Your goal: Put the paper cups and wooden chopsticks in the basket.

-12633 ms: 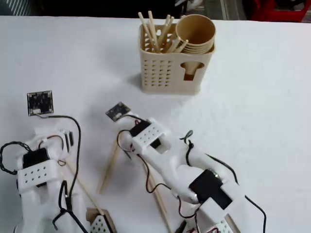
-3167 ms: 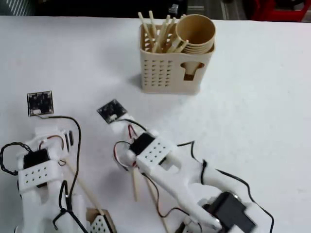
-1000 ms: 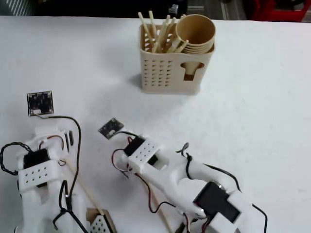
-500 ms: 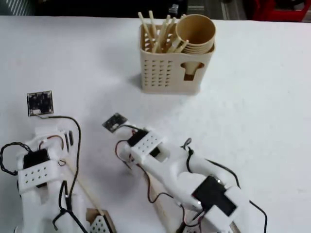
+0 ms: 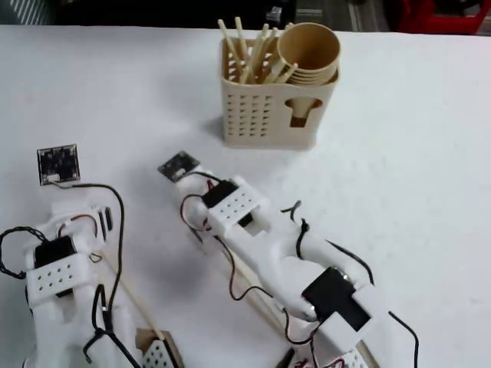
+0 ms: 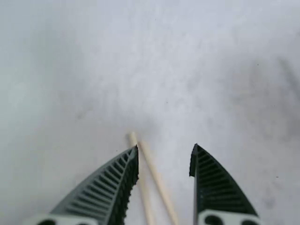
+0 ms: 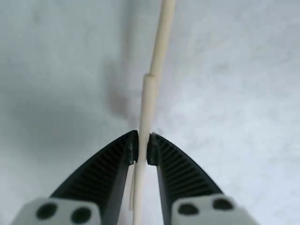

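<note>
My right gripper [image 7: 140, 141] is shut on a pair of wooden chopsticks [image 7: 154, 56], which point away from it close over the white table. In the high view the right arm [image 5: 234, 208] is at the table's middle, and the held chopsticks [image 5: 257, 295] trail back under it toward the near edge. My left gripper [image 6: 164, 154] is open just above the table, with the ends of two more chopsticks [image 6: 154, 185] lying between its fingers. The beige basket [image 5: 268, 115] stands at the back, holding stacked paper cups [image 5: 308, 47] and several chopsticks [image 5: 244, 47].
The left arm [image 5: 57, 264] is at the near left corner with a chopstick [image 5: 130, 295] running under it. Black cables loop around both arms. Bare white table [image 5: 399, 153] stretches to the right of the basket and between it and the arms.
Over the last second the right arm has moved away from the near edge toward the basket, drawing its chopsticks along. The left arm has barely shifted.
</note>
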Robot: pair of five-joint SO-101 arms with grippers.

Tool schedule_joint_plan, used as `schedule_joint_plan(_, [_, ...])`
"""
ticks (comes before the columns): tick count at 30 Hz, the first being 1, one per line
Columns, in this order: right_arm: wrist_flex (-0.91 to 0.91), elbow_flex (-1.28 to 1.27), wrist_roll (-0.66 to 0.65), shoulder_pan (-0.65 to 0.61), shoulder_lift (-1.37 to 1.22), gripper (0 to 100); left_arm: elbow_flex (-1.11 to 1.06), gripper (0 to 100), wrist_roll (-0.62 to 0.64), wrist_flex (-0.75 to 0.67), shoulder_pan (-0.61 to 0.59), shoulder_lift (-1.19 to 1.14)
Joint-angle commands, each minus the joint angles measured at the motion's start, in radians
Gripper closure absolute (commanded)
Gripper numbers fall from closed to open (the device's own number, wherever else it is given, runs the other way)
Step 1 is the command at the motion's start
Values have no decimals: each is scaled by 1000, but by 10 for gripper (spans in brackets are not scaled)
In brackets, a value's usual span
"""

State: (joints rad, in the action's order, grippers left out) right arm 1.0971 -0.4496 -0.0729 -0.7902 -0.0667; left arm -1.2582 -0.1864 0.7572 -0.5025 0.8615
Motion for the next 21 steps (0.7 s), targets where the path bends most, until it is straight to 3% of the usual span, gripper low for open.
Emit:
schedule_joint_plan(1, [15,44,-12,13,113,982,8,810,-9,-21,-8,24])
schedule_joint_plan(11, [10,84,-12,139,424,982,8,810,-9,-21,-8,24])
schedule_joint_plan(21, [-5,391,-5,186,584,982,8,810,-9,-21,-8,24])
